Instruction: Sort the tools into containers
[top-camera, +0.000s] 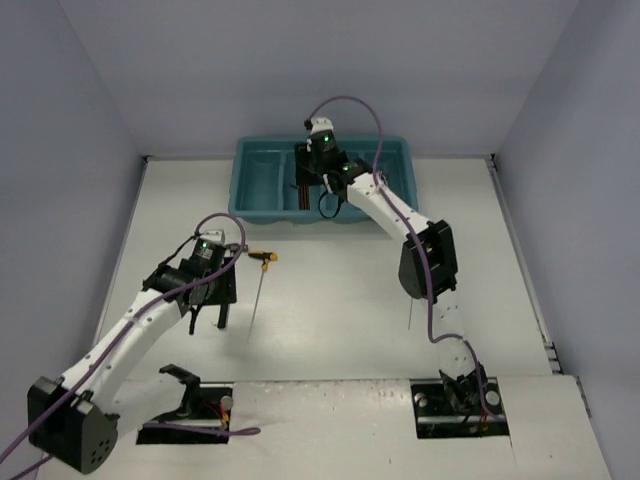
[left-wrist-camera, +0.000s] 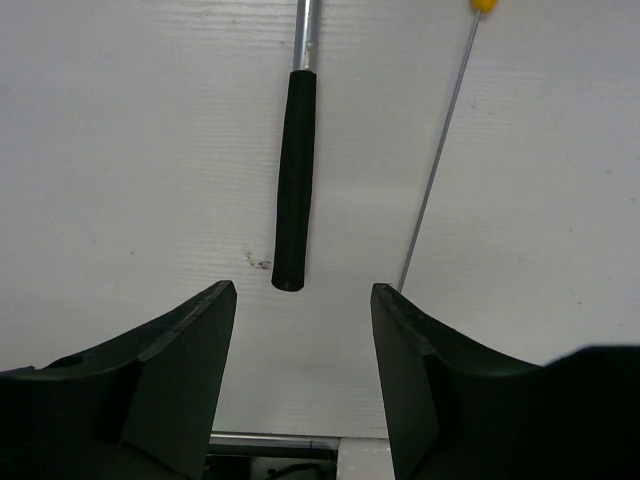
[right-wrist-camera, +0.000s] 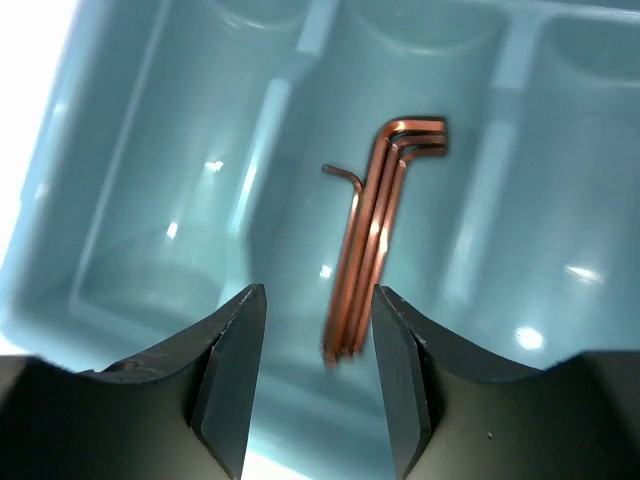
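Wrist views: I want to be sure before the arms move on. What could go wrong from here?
1. The hex keys lie in the tray well below the fingers of the open right gripper; a skewed descent might snag them.
2. The left gripper hovers open near the hammer handle, with the thin shaft of the driver close by one finger; closing there would catch neither.

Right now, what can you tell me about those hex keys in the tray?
The hex keys are thin L-shaped rods of glossy reddish-brown metal: about three lie side by side, short ends bent alike, plus a smaller one hooked the other way. They rest in one tray compartment, below the open right gripper, apparently untouched.
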